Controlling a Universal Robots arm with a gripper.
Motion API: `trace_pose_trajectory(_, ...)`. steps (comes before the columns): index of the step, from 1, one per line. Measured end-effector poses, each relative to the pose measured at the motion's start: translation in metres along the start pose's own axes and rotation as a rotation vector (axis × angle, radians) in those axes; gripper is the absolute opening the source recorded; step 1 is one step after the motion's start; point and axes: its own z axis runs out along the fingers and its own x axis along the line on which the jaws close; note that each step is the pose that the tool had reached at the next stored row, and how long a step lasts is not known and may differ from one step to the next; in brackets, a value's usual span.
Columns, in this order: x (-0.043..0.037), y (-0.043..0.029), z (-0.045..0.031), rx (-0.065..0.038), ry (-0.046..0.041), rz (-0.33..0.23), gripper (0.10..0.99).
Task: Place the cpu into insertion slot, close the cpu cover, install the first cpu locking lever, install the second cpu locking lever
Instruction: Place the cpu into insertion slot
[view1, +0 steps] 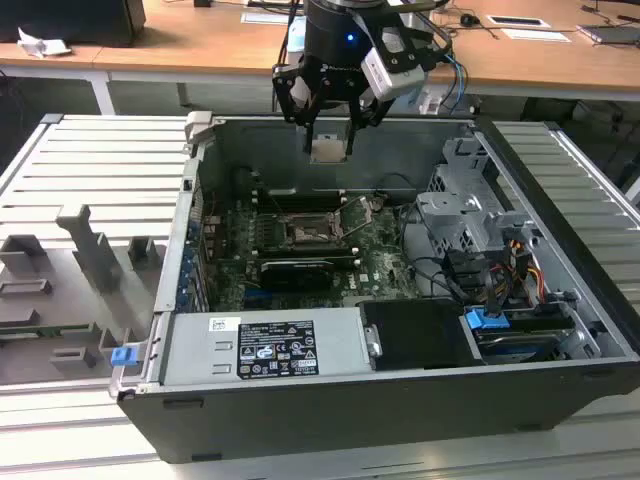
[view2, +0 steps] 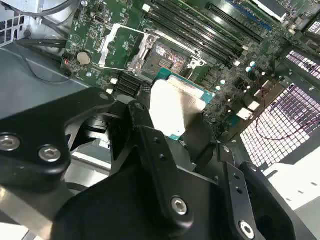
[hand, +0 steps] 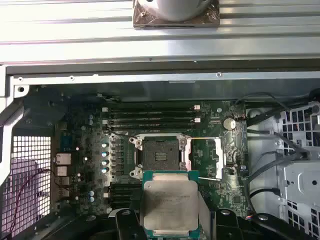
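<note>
Above an open computer case (view1: 300, 420), end effector (view1: 330, 140) clamped on the cpu (hand: 169, 205); insertion slot (hand: 159, 154) empty, cpu cover (hand: 220, 157) up

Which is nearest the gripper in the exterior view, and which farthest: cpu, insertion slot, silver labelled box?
1. cpu: held in the gripper, uppermost.
2. insertion slot: below, in the middle of the case.
3. silver labelled box: along the case's near edge.
</note>
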Motion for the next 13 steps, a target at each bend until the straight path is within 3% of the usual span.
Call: trace_pose_trajectory(13,0.0002,-0.0002,0.0034,-0.003,-0.0166,0.167,0.522)
